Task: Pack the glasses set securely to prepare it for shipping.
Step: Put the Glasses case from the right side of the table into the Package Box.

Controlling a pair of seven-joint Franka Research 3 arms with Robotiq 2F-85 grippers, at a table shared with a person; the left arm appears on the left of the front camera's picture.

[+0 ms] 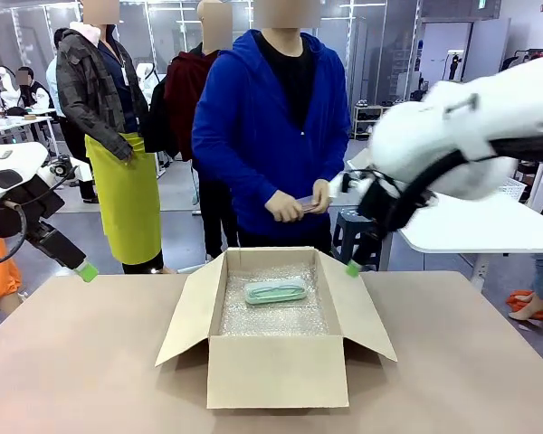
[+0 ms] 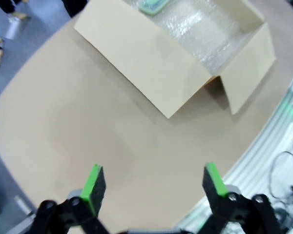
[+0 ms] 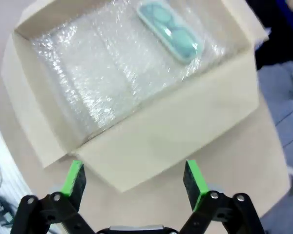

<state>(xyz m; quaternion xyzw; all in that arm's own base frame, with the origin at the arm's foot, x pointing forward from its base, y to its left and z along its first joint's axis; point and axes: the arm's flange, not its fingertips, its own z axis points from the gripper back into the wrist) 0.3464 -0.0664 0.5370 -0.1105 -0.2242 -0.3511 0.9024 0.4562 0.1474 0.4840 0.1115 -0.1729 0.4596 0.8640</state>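
Note:
A mint green glasses case (image 1: pixel 276 291) lies on bubble wrap inside the open brown cardboard box (image 1: pixel 276 366) at the table's middle. It also shows in the right wrist view (image 3: pixel 170 31) and at the top edge of the left wrist view (image 2: pixel 151 5). The person in the blue hoodie holds a pale pink case (image 1: pixel 305 204) in both hands behind the box. My right gripper (image 3: pixel 134 178) hangs open over the box's right flap, holding nothing. Over bare table to the left of the box, my left gripper (image 2: pixel 153 183) is open and empty too.
The box's flaps (image 1: pixel 188 318) stand spread outward on all sides. Tan tabletop (image 1: pixel 81 362) lies free to the left and right of the box. Clothed mannequins stand behind the person, and a white table (image 1: pixel 471 231) is at the back right.

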